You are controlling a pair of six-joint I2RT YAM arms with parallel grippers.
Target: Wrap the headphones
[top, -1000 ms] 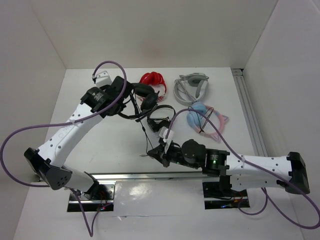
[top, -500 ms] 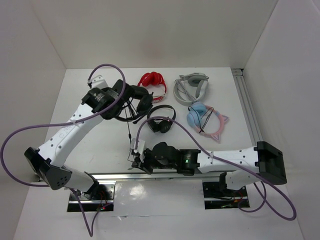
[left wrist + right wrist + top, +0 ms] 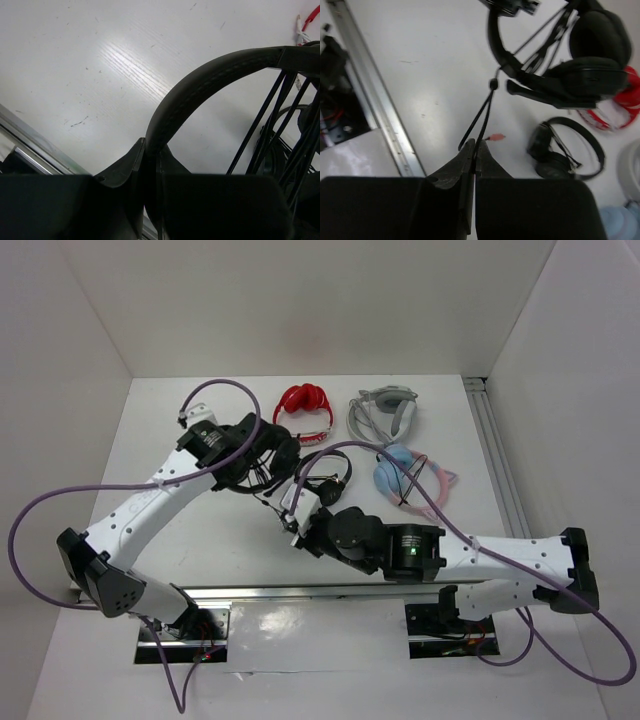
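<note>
The large black headphones (image 3: 285, 448) hang off the table in my left gripper (image 3: 258, 445), which is shut on the padded headband (image 3: 210, 80) in the left wrist view (image 3: 152, 147). Several strands of the thin black cable (image 3: 265, 120) cross beside the headband. My right gripper (image 3: 292, 523) sits just below and right of the headset and is shut on the cable (image 3: 485, 112). The right wrist view shows the jaws (image 3: 476, 145) pinching a doubled strand, with a pink plug tip (image 3: 495, 136) just beyond. The cups and boom microphone (image 3: 580, 70) are above.
A smaller black on-ear pair (image 3: 325, 475) lies right of the held headset. A red pair (image 3: 305, 405), a grey-white pair (image 3: 383, 412) and a blue-pink cat-ear pair (image 3: 410, 478) lie at the back. A metal rail (image 3: 300, 590) runs along the front edge.
My right gripper has swung from the front left up toward the headset, pulling the cable with it. My left gripper has shifted slightly toward the front with the headset.
</note>
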